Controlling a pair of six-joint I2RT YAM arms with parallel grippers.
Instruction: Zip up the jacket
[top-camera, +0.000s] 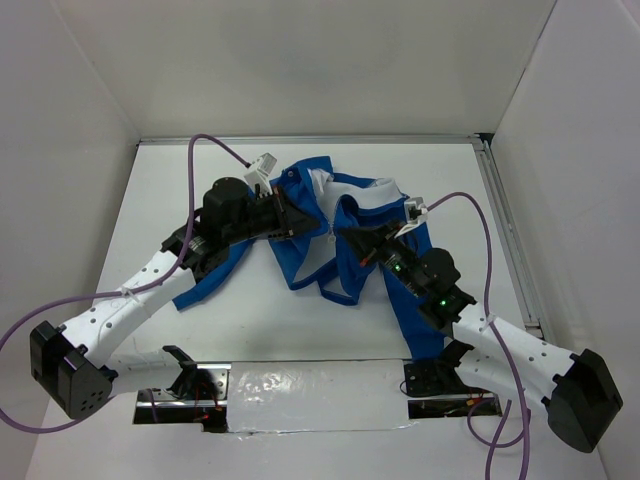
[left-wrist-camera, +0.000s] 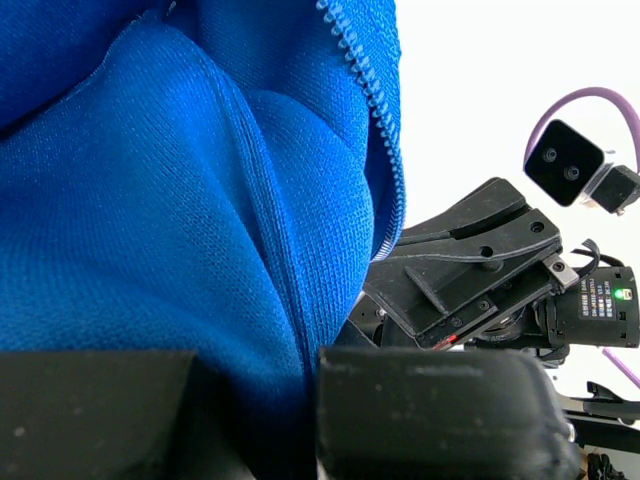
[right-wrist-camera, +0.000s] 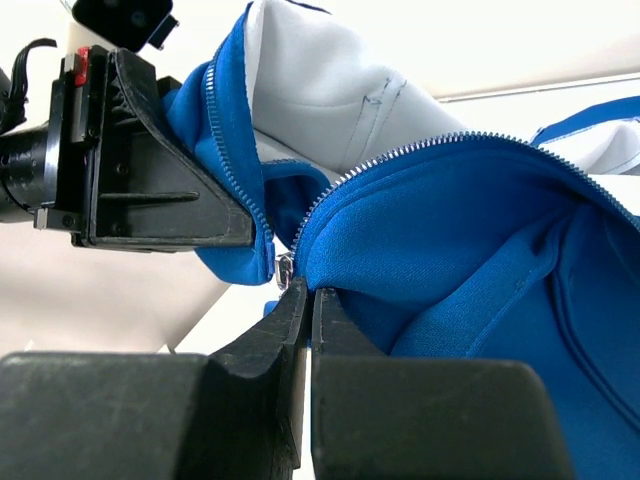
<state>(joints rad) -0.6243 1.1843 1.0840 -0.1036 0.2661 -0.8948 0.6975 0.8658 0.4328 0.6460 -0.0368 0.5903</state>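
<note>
The jacket (right-wrist-camera: 450, 230) is held up above the table (top-camera: 330, 335) between my two arms, its front open and its white lining (right-wrist-camera: 320, 80) showing above my right fingertips. My right gripper (right-wrist-camera: 308, 292) has its fingers pressed together at the foot of the zipper (right-wrist-camera: 400, 152), where the two rows of teeth meet. A small metal piece (right-wrist-camera: 285, 268) sits just left of the tips, and I cannot tell whether it is pinched. My left gripper (left-wrist-camera: 258, 368) is clamped on a thick blue fold, with the toothed edge running up to the right of its fingers. The two grippers face each other, just beside one another. White tabletop shows beyond both, out to the far wall (top-camera: 320, 70). The rail (top-camera: 505, 230) along the table's right edge is well apart from my right fingers
</note>
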